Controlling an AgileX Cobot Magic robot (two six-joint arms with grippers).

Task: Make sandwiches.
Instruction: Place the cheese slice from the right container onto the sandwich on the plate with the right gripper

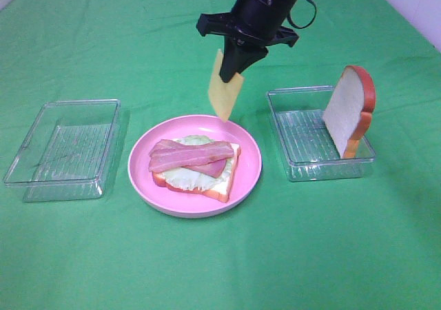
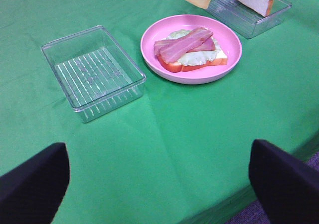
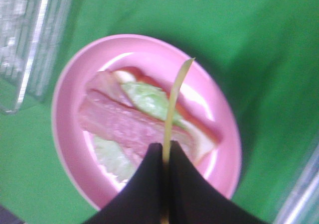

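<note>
A bread slice (image 1: 222, 183) with orange-brown crust lies on the pink plate (image 1: 145, 162), topped with pale green lettuce (image 1: 180, 178) and bacon strips (image 1: 189, 156). My right gripper (image 1: 232, 74) is shut on a yellow cheese square (image 1: 224, 92) and holds it hanging above the plate's far rim; the right wrist view shows the cheese (image 3: 174, 102) edge-on over the sandwich (image 3: 134, 127). A second bread slice (image 1: 349, 109) stands upright in the right clear tray (image 1: 298, 165). My left gripper (image 2: 158, 184) is open and empty, well in front of the plate (image 2: 149, 37), near the table's edge.
An empty clear tray (image 1: 63, 148) sits left of the plate; it also shows in the left wrist view (image 2: 92, 72). Green cloth (image 1: 220, 262) covers the table. The table's front edge shows in the left wrist view (image 2: 227, 204).
</note>
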